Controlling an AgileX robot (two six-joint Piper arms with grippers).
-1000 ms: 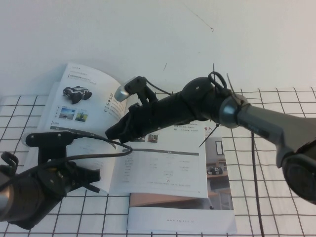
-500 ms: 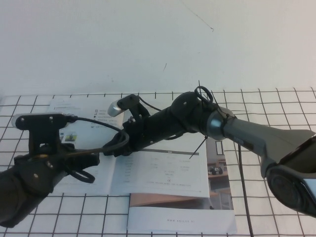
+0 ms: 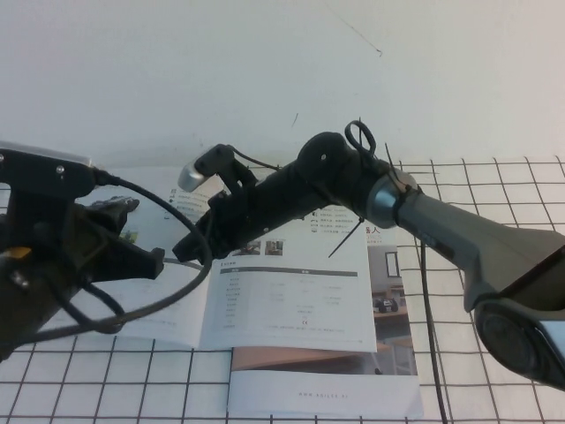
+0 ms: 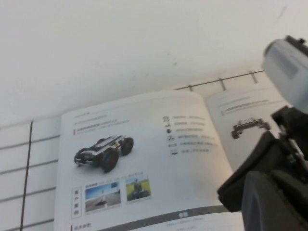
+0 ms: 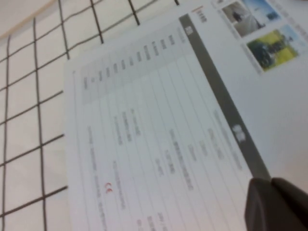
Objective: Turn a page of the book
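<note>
The book [image 3: 291, 300] lies open on the gridded table. The page [image 3: 163, 322], the cover leaf, lies flat on the left with its white face up. That face shows a robot photo in the left wrist view [image 4: 144, 159] and a table in the right wrist view [image 5: 159, 144]. My right gripper [image 3: 185, 247] reaches from the right across the book to the page's inner part. Its fingers [image 5: 276, 202] are shut together just above the page, with nothing seen between them. My left gripper [image 3: 146, 261] hovers over the page's left half and hides part of it.
A second booklet [image 3: 322, 389] with the same cover lies under the book, showing strips at the front and right. The black grid mat [image 3: 494, 265] covers the table. A plain white wall [image 3: 265, 71] stands behind. A black cable [image 3: 190, 291] loops over the page.
The page was raised a second ago and now lies flat on the left. My right gripper dropped low, then lifted a little. My left arm rose and moved left.
</note>
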